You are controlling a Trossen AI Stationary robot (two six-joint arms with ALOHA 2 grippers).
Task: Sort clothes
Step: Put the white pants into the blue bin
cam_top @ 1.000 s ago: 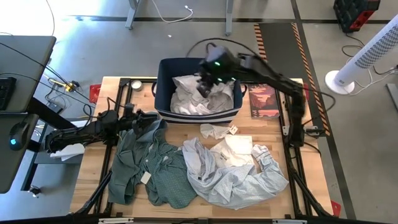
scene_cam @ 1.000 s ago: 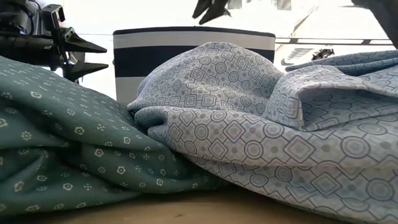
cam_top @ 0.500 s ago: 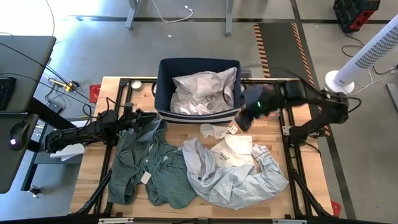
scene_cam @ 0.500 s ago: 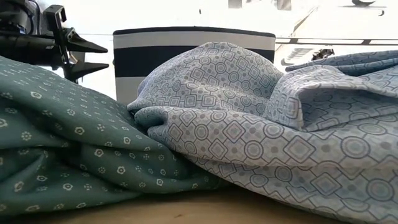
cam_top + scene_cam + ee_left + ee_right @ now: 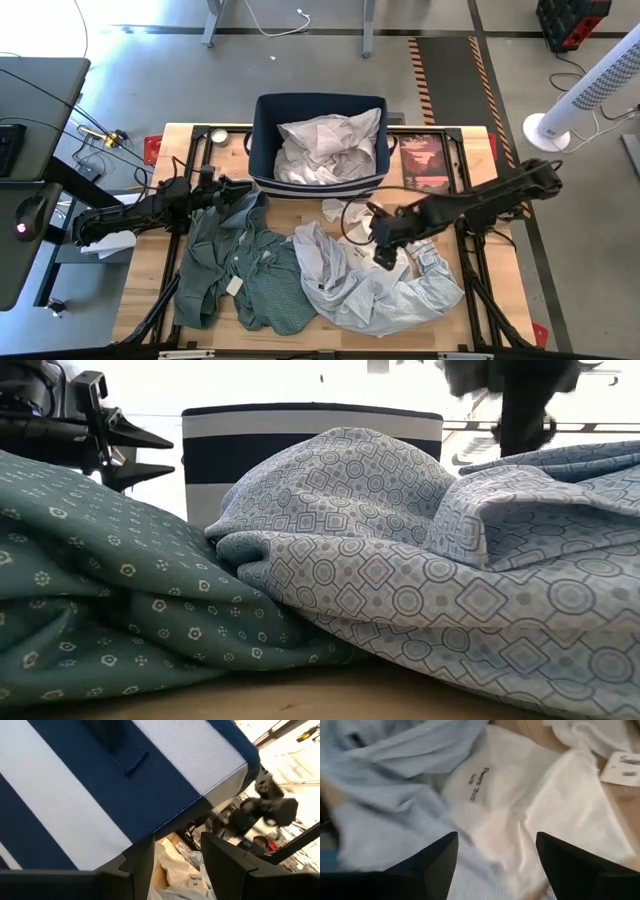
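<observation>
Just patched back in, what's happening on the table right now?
The right gripper is open, hovering over the cream folded shirt in the middle of the wooden table, holding nothing yet. The navy striped fabric bin at the back already holds crumpled white clothes. A pale blue patterned shirt and a grey-green shirt still lie on the table. The left gripper waits, open, beside the bin's front left corner.

Clothes cover the table's front; bin blocks the back
</observation>
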